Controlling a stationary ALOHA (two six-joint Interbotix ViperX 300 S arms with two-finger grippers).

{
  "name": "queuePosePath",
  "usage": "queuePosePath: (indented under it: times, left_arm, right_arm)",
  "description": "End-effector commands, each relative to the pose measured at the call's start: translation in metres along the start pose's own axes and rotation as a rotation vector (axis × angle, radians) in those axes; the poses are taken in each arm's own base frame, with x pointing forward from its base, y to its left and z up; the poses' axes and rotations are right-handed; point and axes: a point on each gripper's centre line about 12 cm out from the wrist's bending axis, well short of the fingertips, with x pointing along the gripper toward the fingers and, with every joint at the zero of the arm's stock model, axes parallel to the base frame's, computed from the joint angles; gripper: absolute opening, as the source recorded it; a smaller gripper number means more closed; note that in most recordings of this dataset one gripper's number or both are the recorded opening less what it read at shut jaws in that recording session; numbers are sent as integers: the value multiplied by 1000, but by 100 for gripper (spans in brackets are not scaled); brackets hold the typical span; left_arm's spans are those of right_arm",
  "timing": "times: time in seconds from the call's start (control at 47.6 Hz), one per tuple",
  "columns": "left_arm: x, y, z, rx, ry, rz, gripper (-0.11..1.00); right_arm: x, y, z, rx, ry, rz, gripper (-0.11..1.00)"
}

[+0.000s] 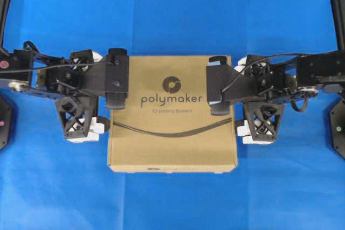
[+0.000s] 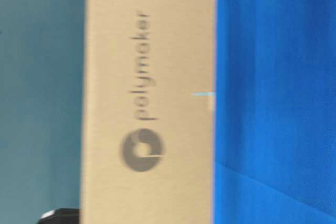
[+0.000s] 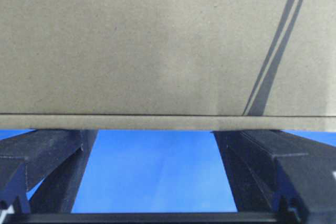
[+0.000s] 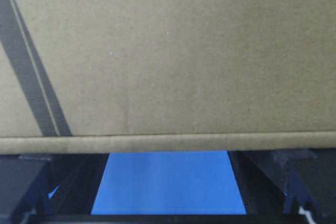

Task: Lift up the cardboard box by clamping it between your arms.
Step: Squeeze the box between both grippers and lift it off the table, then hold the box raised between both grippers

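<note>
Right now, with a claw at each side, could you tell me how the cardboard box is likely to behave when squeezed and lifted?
The cardboard box looks flat-sided and crisp-edged, so probably fairly stiff, though its walls might bow under pressure. Its smooth printed surface may slip against the left claw and right claw. Being held only at its left and right sides, it could sag or pivot.

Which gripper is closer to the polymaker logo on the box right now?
Right, slightly. The right gripper overlaps the box top's right edge, close to the logo; the left gripper sits at the left edge, a bit farther.
</note>
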Motion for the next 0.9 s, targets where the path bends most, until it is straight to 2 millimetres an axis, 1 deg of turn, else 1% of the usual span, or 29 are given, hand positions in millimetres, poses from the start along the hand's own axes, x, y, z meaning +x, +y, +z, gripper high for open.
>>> queuePosePath:
  times: [0.0, 0.168, 0.399, 0.588, 0.672, 0.882]
  left_arm:
    - [-32, 0, 36, -11, -138, -1, 84]
    - [-56, 1, 53, -11, -176, 1, 84]
    - [-80, 0, 73, -1, -181, 1, 84]
    - [-90, 0, 87, 2, -195, 2, 84]
    - [-91, -1, 91, 4, -186, 0, 84]
    - [-91, -4, 93, 7, -167, -6, 84]
  right_arm:
    - [-34, 5, 30, 14, -120, 14, 99]
    - [-57, 10, 38, 10, -120, 27, 99]
    - [-81, 15, 41, 63, -121, 36, 99]
    - [-96, 18, 43, 57, -152, 43, 99]
    - [-101, 18, 44, 54, -159, 41, 99]
    - [-99, 17, 43, 50, -152, 33, 99]
